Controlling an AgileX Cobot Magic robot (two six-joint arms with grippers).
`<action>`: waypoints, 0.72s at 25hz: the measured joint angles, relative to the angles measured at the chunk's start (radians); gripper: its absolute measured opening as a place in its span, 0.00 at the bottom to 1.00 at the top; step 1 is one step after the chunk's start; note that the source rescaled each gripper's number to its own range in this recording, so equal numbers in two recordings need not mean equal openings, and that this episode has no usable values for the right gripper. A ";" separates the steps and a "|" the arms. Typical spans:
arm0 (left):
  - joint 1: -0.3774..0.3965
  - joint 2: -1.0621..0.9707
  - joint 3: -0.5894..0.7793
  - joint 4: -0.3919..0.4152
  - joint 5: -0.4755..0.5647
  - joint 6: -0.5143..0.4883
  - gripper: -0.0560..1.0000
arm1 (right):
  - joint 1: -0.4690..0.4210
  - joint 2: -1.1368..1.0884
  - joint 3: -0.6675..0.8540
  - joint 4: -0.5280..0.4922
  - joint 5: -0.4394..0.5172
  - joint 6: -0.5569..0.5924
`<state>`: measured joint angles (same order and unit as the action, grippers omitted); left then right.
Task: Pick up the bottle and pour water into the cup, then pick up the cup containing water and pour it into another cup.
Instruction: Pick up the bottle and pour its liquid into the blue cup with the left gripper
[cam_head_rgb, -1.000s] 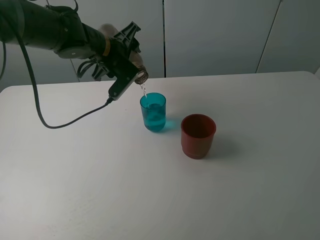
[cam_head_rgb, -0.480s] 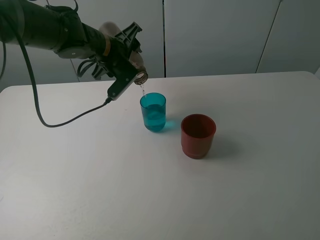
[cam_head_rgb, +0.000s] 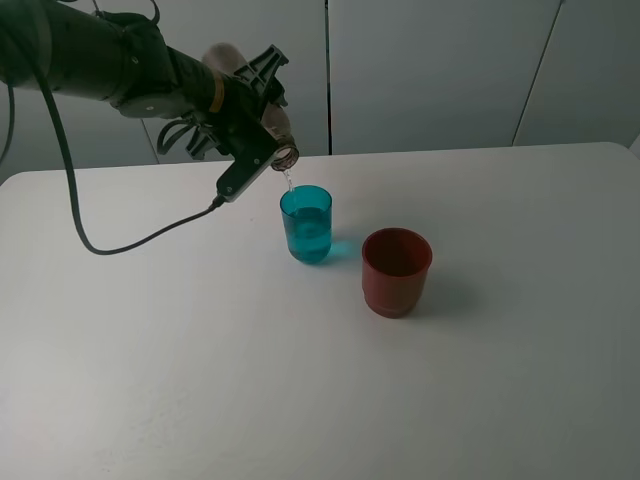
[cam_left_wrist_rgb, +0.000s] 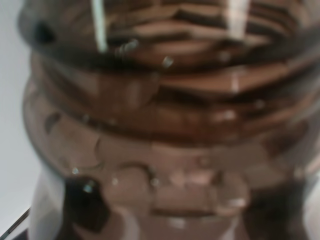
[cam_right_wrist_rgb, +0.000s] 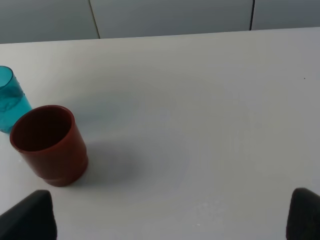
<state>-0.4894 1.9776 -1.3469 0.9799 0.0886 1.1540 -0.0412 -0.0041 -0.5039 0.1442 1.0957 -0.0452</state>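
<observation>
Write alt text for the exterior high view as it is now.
The left gripper holds the bottle tipped mouth-down over the teal cup, and a thin stream of water falls in. The red cup stands upright to its right on the white table, not touching it.

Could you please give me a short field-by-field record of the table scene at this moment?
teal cup: small translucent teal plastic tumbler, upright on the white table
red cup: wider opaque dark-red plastic cup, upright, apart from the teal cup, looks empty
bottle: tall clear brownish plastic bottle, capless, tilted mouth-down over the teal cup
water: thin stream falling from the bottle's mouth into the teal cup
left gripper: jaws shut on the bottle
right gripper: jaws open, holding nothing
</observation>
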 joint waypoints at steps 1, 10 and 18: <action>-0.002 0.000 0.000 0.000 0.000 0.000 0.05 | 0.000 0.000 0.000 0.000 0.000 0.000; -0.006 0.000 0.000 0.000 0.004 0.000 0.05 | 0.000 0.000 0.000 0.000 0.000 0.000; -0.020 0.000 -0.002 0.004 0.017 0.004 0.05 | 0.000 0.000 0.000 0.000 0.000 0.000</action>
<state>-0.5097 1.9776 -1.3489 0.9834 0.1052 1.1577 -0.0412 -0.0041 -0.5039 0.1442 1.0957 -0.0452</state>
